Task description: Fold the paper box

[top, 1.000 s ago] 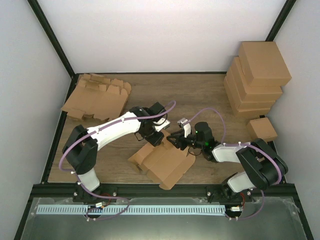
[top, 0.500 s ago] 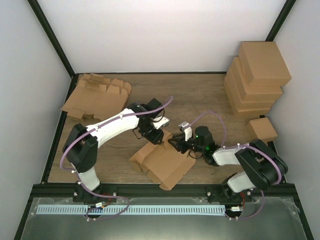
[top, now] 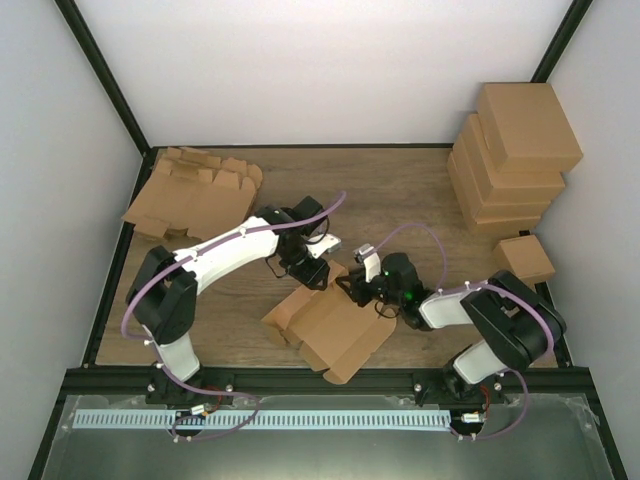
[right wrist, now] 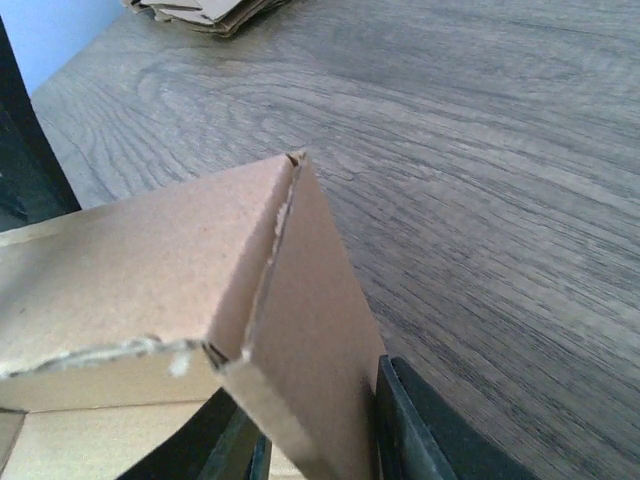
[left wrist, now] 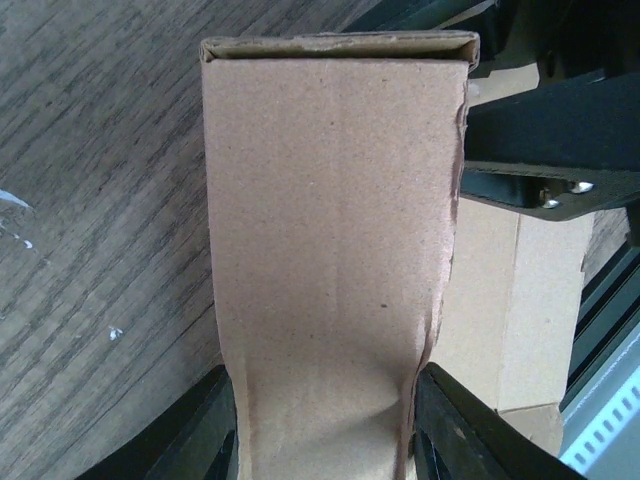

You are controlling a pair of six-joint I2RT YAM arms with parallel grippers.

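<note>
While the half-folded box (top: 335, 330) lies on the near tabletop (top: 400, 190), the left gripper (top: 316, 274) and right gripper (top: 347, 287) each clamp one of its far flaps, seemingly to stand the walls upright.

Bright, even overhead light fills the top view, casting only soft, faint shadows around the paper box (top: 335, 325) on the wooden table (top: 400, 190), while the left wrist view catches small white glints at its left edge and both wrist views blur toward their bottom edges.
</note>
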